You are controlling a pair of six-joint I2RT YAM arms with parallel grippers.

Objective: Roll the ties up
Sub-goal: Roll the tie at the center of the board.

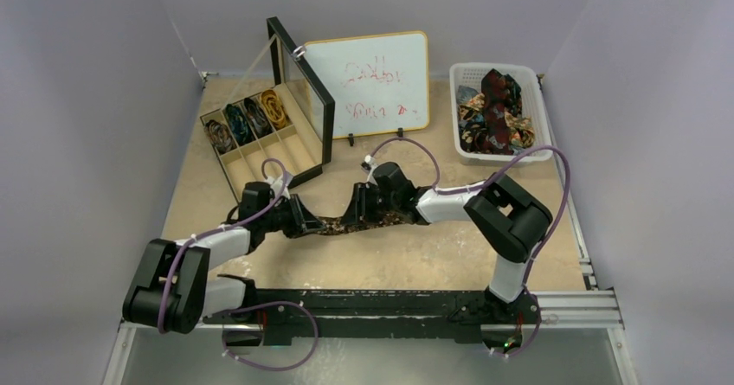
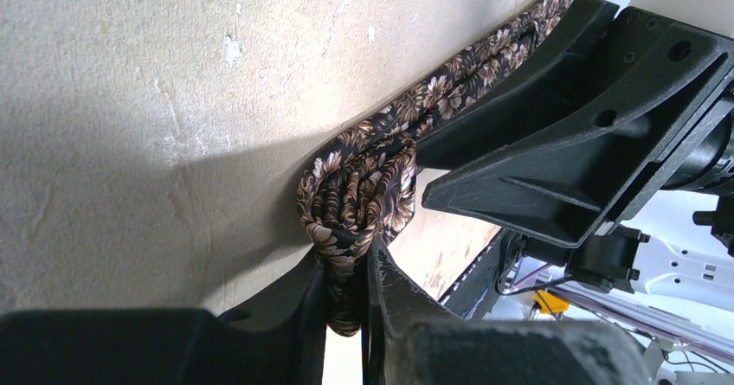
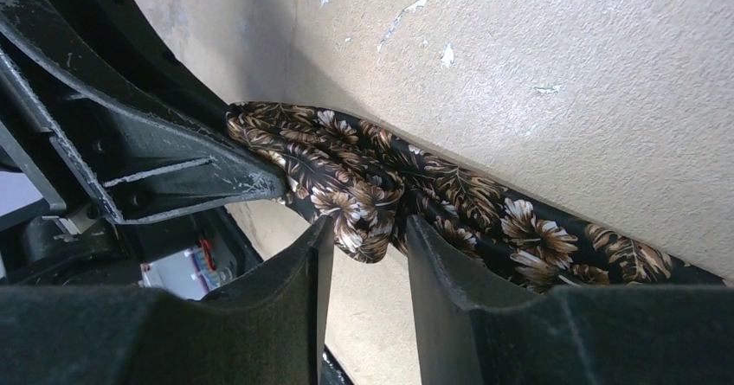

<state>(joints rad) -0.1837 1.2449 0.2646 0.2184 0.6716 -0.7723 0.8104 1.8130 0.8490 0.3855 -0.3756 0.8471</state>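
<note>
Near the middle of the surface, the left end effector is clenched on the coiled end of a brown-gold leafy tie. Just beside it, the right end effector has its fingers parted, and a fold of the same tie droops loosely between them. The strip stretches along the surface between the two. Rolled ties sit in a divided box at the far left corner. More loose ties are heaped in a white basket at the far right corner.
</note>
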